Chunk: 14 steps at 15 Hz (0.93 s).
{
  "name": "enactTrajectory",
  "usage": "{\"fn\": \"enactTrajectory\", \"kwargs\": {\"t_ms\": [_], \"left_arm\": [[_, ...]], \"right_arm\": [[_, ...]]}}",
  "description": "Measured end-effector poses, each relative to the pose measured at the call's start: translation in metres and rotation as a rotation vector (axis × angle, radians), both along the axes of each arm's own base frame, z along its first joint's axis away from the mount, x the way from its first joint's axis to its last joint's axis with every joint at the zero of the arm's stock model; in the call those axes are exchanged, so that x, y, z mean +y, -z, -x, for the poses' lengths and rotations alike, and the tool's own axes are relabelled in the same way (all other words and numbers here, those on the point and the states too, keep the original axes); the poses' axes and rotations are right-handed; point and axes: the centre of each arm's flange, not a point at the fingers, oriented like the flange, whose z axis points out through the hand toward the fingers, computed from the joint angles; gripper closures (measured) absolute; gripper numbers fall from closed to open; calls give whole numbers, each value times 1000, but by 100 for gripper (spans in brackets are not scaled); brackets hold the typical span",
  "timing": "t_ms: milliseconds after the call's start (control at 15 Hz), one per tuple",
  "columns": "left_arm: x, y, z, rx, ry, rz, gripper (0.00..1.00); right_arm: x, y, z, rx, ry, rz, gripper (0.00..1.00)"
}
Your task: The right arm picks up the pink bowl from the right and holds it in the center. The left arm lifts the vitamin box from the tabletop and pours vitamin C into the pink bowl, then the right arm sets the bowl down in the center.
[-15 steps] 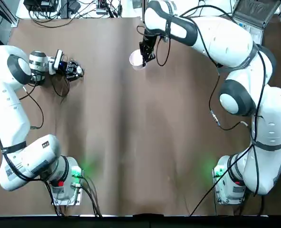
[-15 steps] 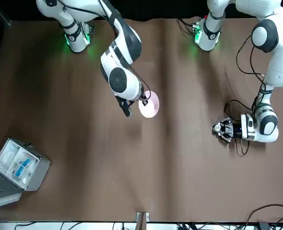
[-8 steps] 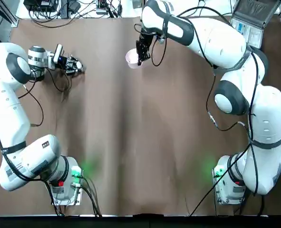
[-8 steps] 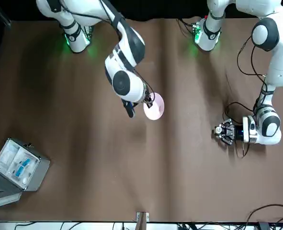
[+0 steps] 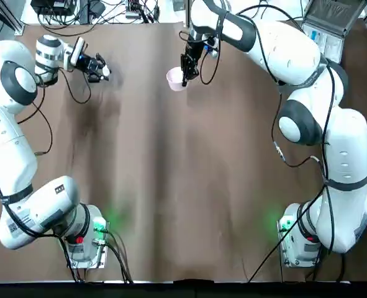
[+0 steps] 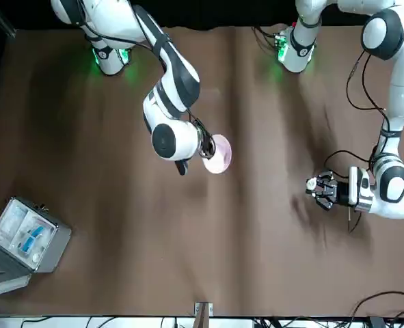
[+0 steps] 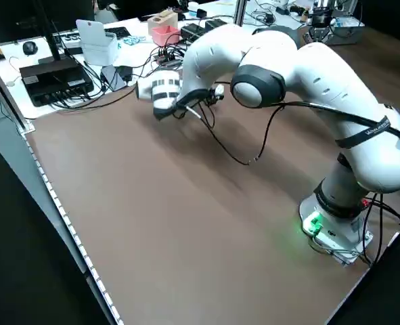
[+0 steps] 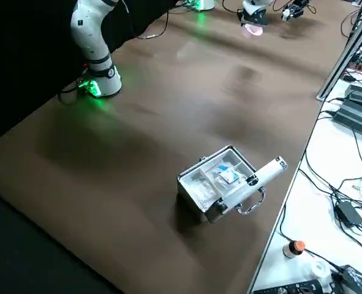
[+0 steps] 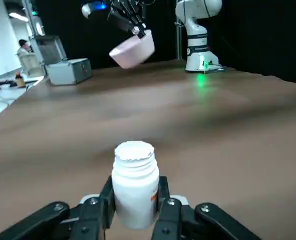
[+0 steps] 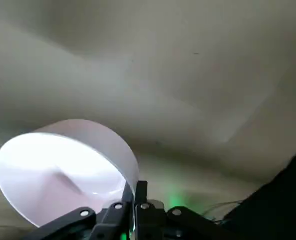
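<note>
The left gripper (image 5: 103,69), at the left of the far half of the tabletop (image 5: 152,186), has its jaws clamped on the open white vitamin bottle (image 9: 135,185), held upright above the surface. To its right, the pink bowl (image 5: 176,79) hangs above the tabletop, far of center, its rim clamped between the jaws of the right gripper (image 10: 134,187). Farther right sits the open grey hinged case (image 6: 29,242).

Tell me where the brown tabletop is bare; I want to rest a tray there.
Widest patch: between the two arms' bases, short of the pink bowl. Another: between the grey case and the right gripper. Crowded: the cable-strewn far edge.
</note>
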Motion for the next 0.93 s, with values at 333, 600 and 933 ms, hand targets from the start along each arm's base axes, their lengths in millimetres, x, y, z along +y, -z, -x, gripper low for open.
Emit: {"fn": "enactTrajectory", "kwargs": {"t_ms": [333,600,933], "left_arm": [[-70,-52,-28,-135,74,-52,64],[-122,-90,-42,-258,138,-102,64],[-172,-163,-53,-442,178,-165,64]], "right_arm": [[11,-10,11,12,-59,5,97],[11,-4,11,18,-60,10,97],[10,5,10,26,-61,17,97]]}}
